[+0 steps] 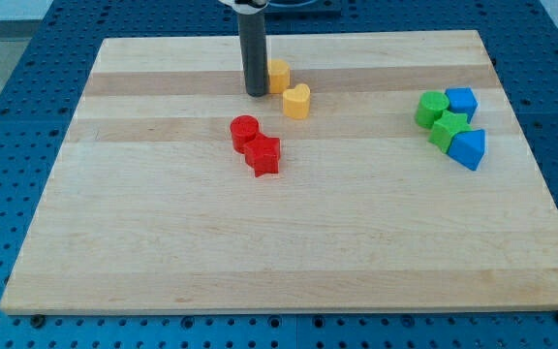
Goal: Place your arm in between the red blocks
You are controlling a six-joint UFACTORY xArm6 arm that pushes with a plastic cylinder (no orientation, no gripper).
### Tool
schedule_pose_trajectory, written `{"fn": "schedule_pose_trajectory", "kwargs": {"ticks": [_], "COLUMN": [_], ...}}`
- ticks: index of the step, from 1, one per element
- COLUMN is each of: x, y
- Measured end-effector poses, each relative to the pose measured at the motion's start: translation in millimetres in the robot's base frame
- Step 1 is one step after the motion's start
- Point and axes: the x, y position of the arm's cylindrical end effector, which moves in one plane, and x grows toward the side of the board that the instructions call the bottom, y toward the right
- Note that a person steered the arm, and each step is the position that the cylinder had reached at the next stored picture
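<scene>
Two red blocks sit near the board's middle, touching: a red cylinder point(244, 132) and a red star-shaped block point(263, 155) just below and to the right of it. My tip point(256, 93) rests on the board above the red cylinder, about a block's width away from it. The rod stands upright just left of a yellow block point(278, 75). A yellow heart-shaped block point(297, 101) lies to the right of my tip.
At the view's right sits a cluster: a green block point(431, 109), a blue block point(462, 101), a second green block point(448, 129) and a blue triangular block point(469, 148). The wooden board point(163, 252) lies on a blue perforated table.
</scene>
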Motion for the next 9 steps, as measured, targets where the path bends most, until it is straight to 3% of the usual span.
{"fn": "schedule_pose_trajectory", "kwargs": {"ticks": [2, 4, 5, 8, 9], "x": [54, 150, 161, 132, 118], "y": [-83, -91, -66, 6, 6]}}
